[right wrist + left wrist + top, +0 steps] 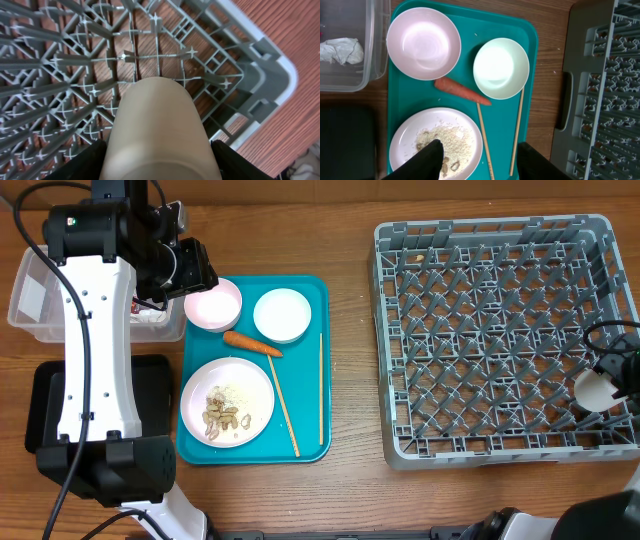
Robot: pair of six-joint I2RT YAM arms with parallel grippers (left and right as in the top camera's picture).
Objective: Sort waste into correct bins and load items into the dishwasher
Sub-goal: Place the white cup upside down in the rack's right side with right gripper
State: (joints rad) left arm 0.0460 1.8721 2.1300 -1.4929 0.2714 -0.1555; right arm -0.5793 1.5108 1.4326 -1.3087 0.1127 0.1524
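Right gripper (157,162) clenched round what seems a beige cup (157,120) — over the rack's (490,228) 4 o'clock corner. Left gripper (480,160), released, hangs over the tray (465,27) — at the counter's (350,330) 9 o'clock side.

A brown wooden table (350,330) with visible grain fills the overhead view. Four things rest directly on it. Left of centre lies a teal rectangular plastic tray (305,400), its long sides running up and down the frame. At the right, apart from the tray with a strip of bare wood between them, sits a large grey plastic dish rack (385,350) with a grid floor. At the upper left stands a clear plastic container (30,300), and below it a black bin (150,395) just beside the tray's left edge.
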